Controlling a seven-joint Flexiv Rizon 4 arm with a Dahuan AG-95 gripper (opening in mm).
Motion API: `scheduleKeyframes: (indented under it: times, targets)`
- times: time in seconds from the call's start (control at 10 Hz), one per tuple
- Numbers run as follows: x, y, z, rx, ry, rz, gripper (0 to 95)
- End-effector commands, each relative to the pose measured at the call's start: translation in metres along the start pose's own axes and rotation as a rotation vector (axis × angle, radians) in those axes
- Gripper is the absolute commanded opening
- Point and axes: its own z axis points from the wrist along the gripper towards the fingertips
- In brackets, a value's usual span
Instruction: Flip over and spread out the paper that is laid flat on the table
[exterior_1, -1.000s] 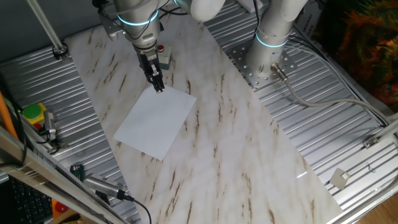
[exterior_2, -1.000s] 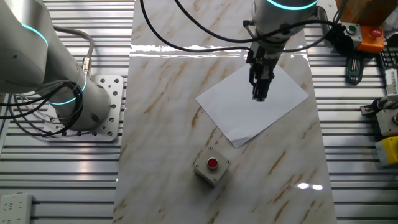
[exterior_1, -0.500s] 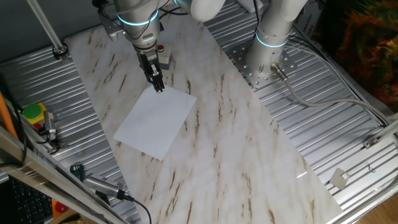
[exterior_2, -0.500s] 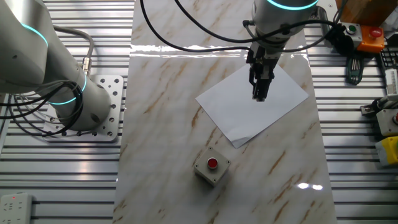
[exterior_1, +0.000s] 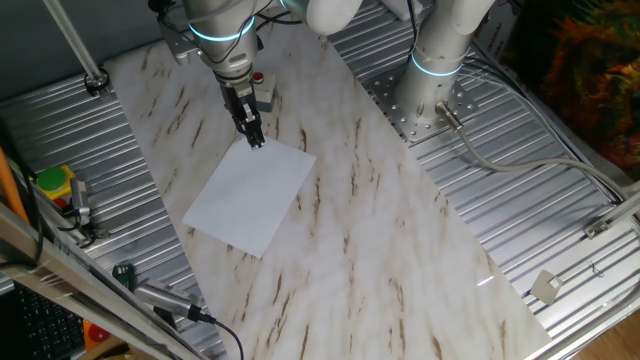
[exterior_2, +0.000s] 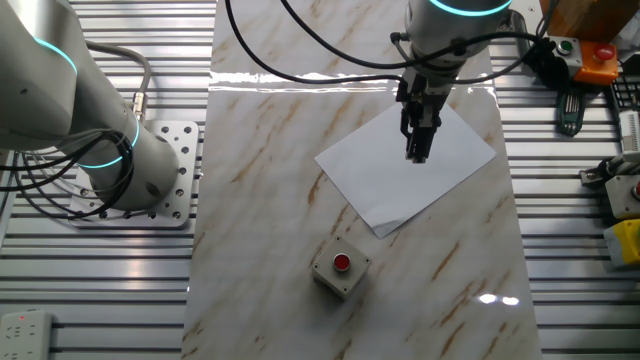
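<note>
The paper (exterior_1: 250, 195) is a plain white sheet lying flat on the marble-look table (exterior_1: 380, 250). In the other fixed view the paper (exterior_2: 370, 170) lies turned diagonally on the table (exterior_2: 260, 200), and its corner nearest the button box is slightly raised. My gripper (exterior_1: 256, 140) points straight down at the paper's far edge, near one corner. Its fingers are pressed together, with the tips at or just above the sheet. In the other fixed view the gripper (exterior_2: 417, 155) stands over the sheet's middle right part. I cannot tell whether it touches the paper.
A small grey box with a red button (exterior_1: 262, 92) sits just behind the gripper; it also shows in the other fixed view (exterior_2: 340, 268). A second white arm's base (exterior_1: 435, 70) stands on the ribbed panel. Tools (exterior_1: 55, 185) lie at the left edge.
</note>
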Motion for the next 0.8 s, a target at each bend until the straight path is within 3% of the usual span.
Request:
scheduleKeyframes:
  times: [0.1, 0.2, 0.4, 0.5, 0.7, 0.8]
  targets:
    - [0.0, 0.0, 0.0, -0.047, -0.042, -0.075, 0.0]
    - [0.0002, 0.0002, -0.0004, -0.072, -0.034, -0.064, 0.0]
    - [0.0002, 0.0002, -0.0004, -0.03, -0.028, -0.098, 0.0]
    - [0.0006, 0.0004, -0.0011, -0.014, -0.039, -0.097, 0.0]
    - [0.0027, 0.0022, -0.006, -0.028, -0.048, -0.08, 0.0]
    - [0.0034, 0.0027, -0.0073, -0.015, -0.042, -0.07, 0.0]
